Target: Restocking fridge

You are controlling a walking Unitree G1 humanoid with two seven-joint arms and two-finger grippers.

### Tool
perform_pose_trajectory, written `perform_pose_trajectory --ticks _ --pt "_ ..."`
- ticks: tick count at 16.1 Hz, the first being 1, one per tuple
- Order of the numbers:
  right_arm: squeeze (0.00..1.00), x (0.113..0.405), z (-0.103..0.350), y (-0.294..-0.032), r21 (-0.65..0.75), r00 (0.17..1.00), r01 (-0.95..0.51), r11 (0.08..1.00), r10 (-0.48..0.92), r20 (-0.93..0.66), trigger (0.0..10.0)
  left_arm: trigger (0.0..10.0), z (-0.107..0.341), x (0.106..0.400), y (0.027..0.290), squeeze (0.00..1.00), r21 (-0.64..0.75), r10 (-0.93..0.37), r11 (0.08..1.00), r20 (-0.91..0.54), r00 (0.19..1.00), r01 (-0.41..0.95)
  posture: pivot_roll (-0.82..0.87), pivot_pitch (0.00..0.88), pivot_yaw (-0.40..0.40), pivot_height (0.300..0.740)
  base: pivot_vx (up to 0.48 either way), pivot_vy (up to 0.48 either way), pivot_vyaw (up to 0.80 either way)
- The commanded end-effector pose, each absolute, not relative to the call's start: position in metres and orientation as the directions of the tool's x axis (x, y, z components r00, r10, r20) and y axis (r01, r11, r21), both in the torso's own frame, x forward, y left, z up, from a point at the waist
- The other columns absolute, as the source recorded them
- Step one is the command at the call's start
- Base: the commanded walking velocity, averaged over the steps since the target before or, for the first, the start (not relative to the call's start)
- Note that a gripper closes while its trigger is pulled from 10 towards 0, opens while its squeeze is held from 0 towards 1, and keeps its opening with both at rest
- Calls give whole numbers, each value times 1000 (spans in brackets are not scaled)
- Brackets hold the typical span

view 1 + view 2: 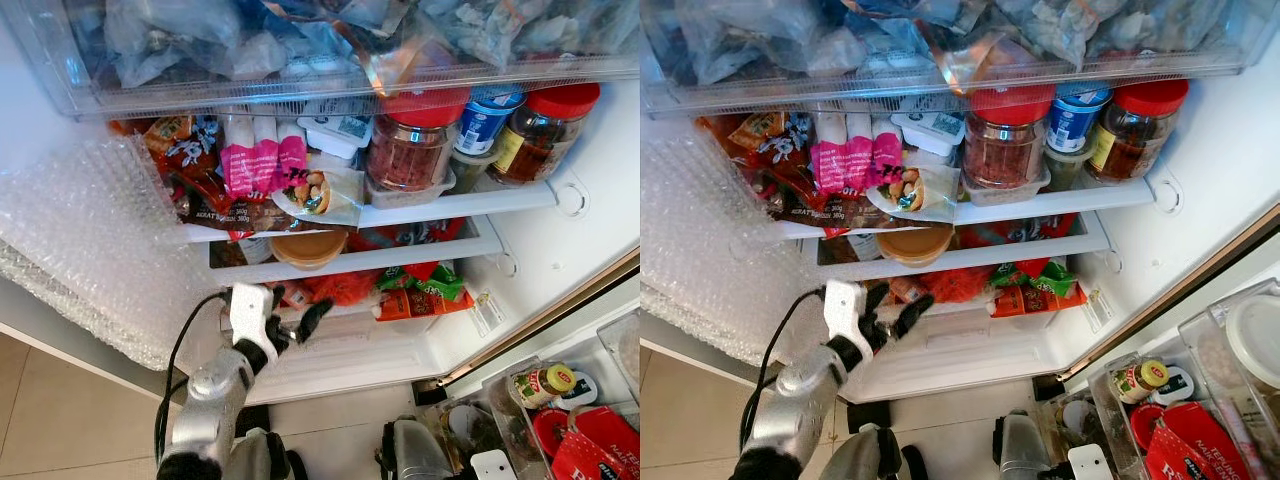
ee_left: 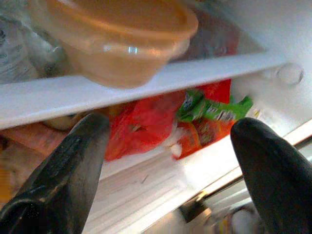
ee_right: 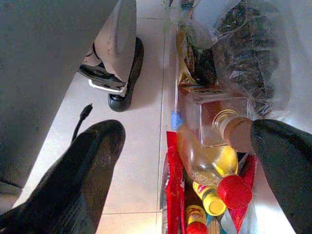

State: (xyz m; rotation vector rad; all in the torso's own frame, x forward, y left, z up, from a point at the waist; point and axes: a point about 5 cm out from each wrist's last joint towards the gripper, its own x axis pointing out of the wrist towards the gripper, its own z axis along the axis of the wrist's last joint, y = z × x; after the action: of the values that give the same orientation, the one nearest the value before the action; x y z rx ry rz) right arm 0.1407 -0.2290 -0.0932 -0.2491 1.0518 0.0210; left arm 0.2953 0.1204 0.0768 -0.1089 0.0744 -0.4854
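- White fridge interior (image 1: 600, 250) stands open before the robot, over a pale tiled floor (image 1: 60, 400), with a sheet of clear bubble wrap (image 1: 90, 240) hanging over its left wall.
- Along the top runs a clear plastic drawer (image 1: 300, 80) stuffed with bagged food.
- On the white upper shelf (image 1: 460, 203) stand a red-lidded glass jar of reddish flakes (image 1: 412, 140), a blue-and-white tub (image 1: 484, 120) and a red-lidded glass jar of dark preserve (image 1: 540, 130), close together.
- Left of them lie pink snack packets (image 1: 262, 165) and a clear pack of nuts (image 1: 318, 195), touching each other.
- One shelf down sits an orange plastic lidded bowl (image 2: 122, 39), its rim overhanging the shelf edge.
- Below it, on the lowest level, lie a crumpled red plastic bag (image 2: 141, 124) and green-and-orange snack packets (image 1: 425, 290), side by side.
- Raised in front of that lowest level, the left gripper (image 1: 295, 328) has its two black fingers (image 2: 68, 170) spread wide and holds nothing; the red bag shows between them in the wrist view.
- Hanging low over the floor, the right gripper (image 3: 185, 180) also has its fingers wide apart and empty, beside a door bin holding a red-capped bottle of yellow oil (image 3: 209, 161) and a square glass bottle of amber liquid (image 3: 214, 117).
- At the right, the door's clear bins (image 1: 1200, 400) carry a small yellow-labelled jar (image 1: 1140, 380) and red packets (image 1: 1190, 445).
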Motion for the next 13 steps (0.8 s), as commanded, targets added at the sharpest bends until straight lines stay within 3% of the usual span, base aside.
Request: perform_pose_trajectory --ticks 1,2,7,9,13 --pt "0 125 -100 -227 -179 451 -138 974 -99 -887 10000 10000 76 292 123 0 -46 -440 898 -54 897 438 -181 200 30 664 0 0 0" --pt "0 125 -100 -226 -178 451 -138 974 -98 -887 10000 10000 74 289 126 0 31 -409 911 -54 911 411 -180 194 33 664 0 0 0" --pt "0 124 -100 -226 -178 450 -138 974 -98 -888 10000 10000 66 278 130 0 105 -355 927 -57 933 359 -180 181 34 664 0 0 0" --pt "0 123 -100 -226 -177 449 -139 974 -98 -888 10000 10000 64 278 132 0 216 -346 912 -51 937 349 -180 175 35 664 0 0 0" --pt "0 123 -100 -226 -178 447 -137 975 -99 -889 10000 10000 60 277 133 0 208 -319 923 -58 946 324 -181 169 36 664 0 0 0"
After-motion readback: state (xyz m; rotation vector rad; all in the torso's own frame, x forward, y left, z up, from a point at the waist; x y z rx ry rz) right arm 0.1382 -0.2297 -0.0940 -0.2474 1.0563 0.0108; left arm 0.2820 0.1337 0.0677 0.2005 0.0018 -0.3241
